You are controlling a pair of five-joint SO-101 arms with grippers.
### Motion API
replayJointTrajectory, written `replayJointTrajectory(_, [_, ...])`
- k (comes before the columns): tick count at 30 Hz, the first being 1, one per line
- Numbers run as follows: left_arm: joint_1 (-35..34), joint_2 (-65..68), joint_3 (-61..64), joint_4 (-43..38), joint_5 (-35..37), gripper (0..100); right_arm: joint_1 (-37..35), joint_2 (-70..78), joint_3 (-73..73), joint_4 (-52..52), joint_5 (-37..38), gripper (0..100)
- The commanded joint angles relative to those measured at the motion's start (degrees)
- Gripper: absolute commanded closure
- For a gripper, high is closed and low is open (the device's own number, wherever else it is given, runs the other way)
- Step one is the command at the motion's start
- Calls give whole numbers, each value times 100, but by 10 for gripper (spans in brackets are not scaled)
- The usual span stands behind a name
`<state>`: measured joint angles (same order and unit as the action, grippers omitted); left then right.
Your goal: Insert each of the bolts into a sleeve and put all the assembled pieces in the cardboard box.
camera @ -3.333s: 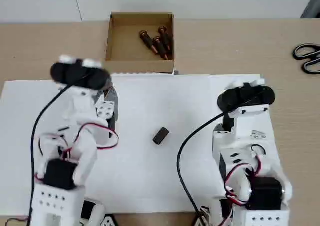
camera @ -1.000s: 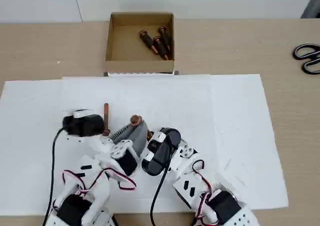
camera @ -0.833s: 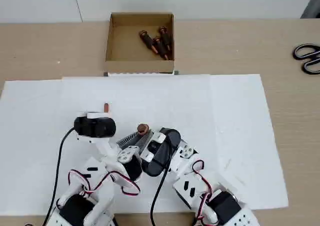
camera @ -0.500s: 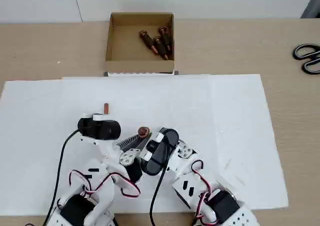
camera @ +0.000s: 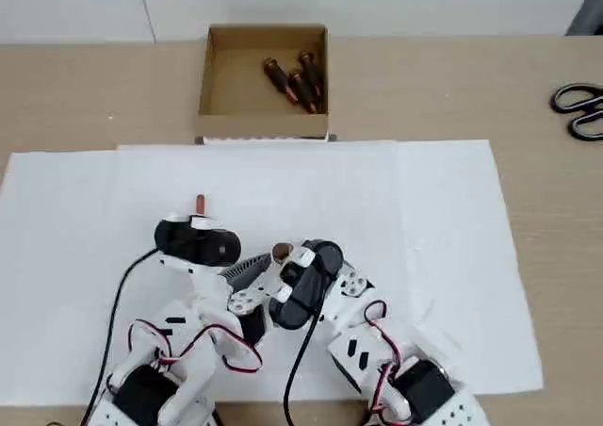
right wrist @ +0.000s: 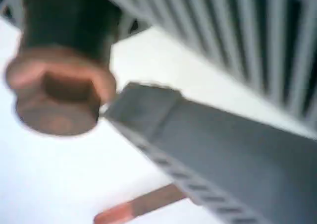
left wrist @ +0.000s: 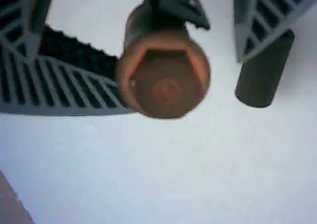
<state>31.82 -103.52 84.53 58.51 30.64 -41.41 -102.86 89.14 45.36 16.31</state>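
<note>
A wide stretch of white paper sheet (camera: 424,219) is left open up to the brown cardboard box (camera: 231,91), interrupted by one loose copper-coloured bolt (camera: 200,203).

One cardboard box (camera: 219,91) at twelve o'clock holds three assembled pieces (camera: 294,79). Outside it are two bolts, a loose bolt (camera: 200,203) and a second bolt (camera: 281,252), two sleeves (left wrist: 261,74), and one pair of scissors (camera: 579,107) at two o'clock.

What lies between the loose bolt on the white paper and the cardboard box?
Only bare white paper separates the loose bolt from the cardboard box, as the high view shows.
</note>
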Motion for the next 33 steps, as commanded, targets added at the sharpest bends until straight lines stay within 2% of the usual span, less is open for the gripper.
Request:
replayJointTrajectory(1, [26,-44,-453,0,-18,744,-13,-92,-334,-127,35,996])
replayJointTrajectory(8, [0,-35,-1033,0,-229,747,-4,-92,-149,-127,35,996])
replayJointTrajectory(10, [-211,-35,-1147,-9,-396,760,-4,-92,-149,-127,18,996])
replayJointTrajectory(13, [-695,-35,-1165,-18,-870,836,22,-92,-149,-127,18,996])
replayJointTrajectory(17, [-1257,-35,-1156,-26,-1433,1000,330,-92,-149,-127,18,996])
replayJointTrajectory(21, [-1591,-44,-769,-35,-2040,995,752,-92,-149,-119,-35,996])
replayJointTrajectory(24, [-1846,-44,-154,-62,-2576,994,1244,-84,-176,31,-431,996])
replayJointTrajectory(29, [-2462,-53,708,-993,-2673,994,1965,-40,-264,75,-870,996])
replayJointTrajectory(33, [-2585,-35,1200,-1565,-2673,994,2202,-31,-457,75,-879,996])
